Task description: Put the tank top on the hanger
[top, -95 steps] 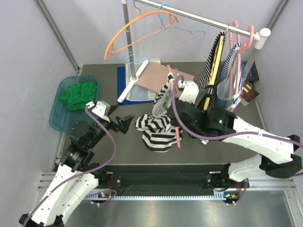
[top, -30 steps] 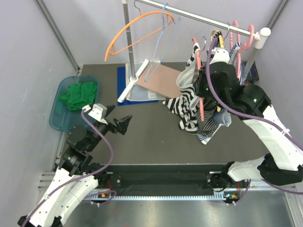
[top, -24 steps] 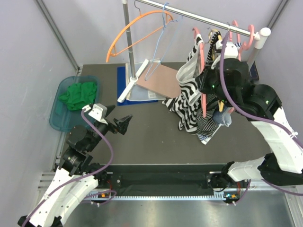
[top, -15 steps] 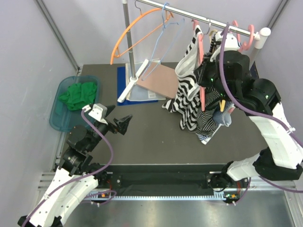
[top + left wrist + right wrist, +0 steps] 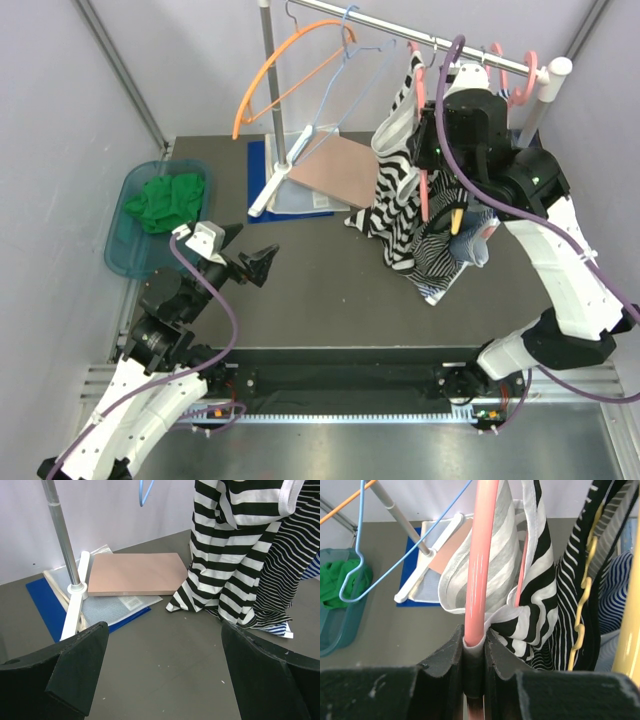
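Top view: my right gripper (image 5: 437, 150) is lifted high at the far right, just beside the rail (image 5: 380, 28). The forearm rises steeply from the near right of the table (image 5: 300, 300). The gripper is clamped on the hanger (image 5: 424, 195), and the tank top (image 5: 395, 200) is draped over the hanger with its hem trailing down to the table. I cannot tell whether the hook is over the rail. My worry is that it misses, or snags the light-blue hanger (image 5: 345, 85) on its left or the narrow-striped garment (image 5: 440, 255) crowding it on the right. My left gripper (image 5: 250, 262) is held well up at the near left with its elbow folded. It is spread wide, holds nothing and points toward the table's middle.

Left wrist view: between my open fingers (image 5: 75, 670) I see the tank top's hem bunched on the table, touching the narrow-striped garment's lower edge. I judge that the dragging hem could tug the top askew if the hanger shifts.

Right wrist view: my jaws pinch the pink stem, and the white edging is wrapped close around it right at the pinch. I think cloth may be trapped there, so letting go could pull the top along. The hanger is tilted, so a strap might slide off. A yellow hanger (image 5: 585, 585) hangs just beside the top on the right, close enough to tangle.
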Controlling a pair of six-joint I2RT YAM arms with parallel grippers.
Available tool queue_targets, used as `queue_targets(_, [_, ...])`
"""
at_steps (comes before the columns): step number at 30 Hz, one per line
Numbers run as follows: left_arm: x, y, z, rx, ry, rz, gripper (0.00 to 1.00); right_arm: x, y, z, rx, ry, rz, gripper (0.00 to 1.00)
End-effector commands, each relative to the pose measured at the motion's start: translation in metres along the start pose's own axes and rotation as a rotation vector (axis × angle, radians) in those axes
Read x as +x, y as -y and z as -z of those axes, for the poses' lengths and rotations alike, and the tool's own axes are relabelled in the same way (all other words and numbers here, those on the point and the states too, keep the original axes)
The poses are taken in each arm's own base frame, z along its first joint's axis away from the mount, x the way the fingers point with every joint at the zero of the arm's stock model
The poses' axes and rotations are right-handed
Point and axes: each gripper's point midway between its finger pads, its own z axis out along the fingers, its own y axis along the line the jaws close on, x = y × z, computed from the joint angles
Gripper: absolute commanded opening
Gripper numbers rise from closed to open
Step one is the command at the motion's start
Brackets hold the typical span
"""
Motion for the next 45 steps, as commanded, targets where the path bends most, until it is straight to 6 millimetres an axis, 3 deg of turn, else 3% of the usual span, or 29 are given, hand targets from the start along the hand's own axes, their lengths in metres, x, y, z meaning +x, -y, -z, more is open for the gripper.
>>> queue_targets(1, [-0.012, 0.000, 0.001, 0.000, 0.048, -0.018, 0.99, -0.022, -0.003, 0.001, -0.045, 0.079, -0.044, 0.00])
queue_targets(9, [-0.012, 0.001, 0.003, 0.002, 0.051, -0.018, 0.99, -0.010, 0.008, -0.003, -0.019, 0.058, -0.058, 0.00])
queue_targets(17, [-0.011, 0.001, 0.002, 0.000, 0.050, -0.019, 0.99, -0.032, 0.003, 0.021, -0.081, 0.107, -0.075, 0.00])
queue_targets(29, [-0.006, 0.000, -0.001, -0.001, 0.032, -0.020, 0.99, -0.053, 0.016, 0.045, -0.062, 0.174, -0.074, 0.00])
queue_targets(39, [-0.006, -0.001, -0.001, -0.006, 0.029, -0.021, 0.99, -0.056, 0.017, 0.028, -0.038, 0.159, -0.070, 0.00])
queue_targets(45, [-0.006, 0.000, -0.001, -0.003, 0.030, -0.021, 0.99, -0.043, 0.022, 0.011, -0.021, 0.110, -0.088, 0.00])
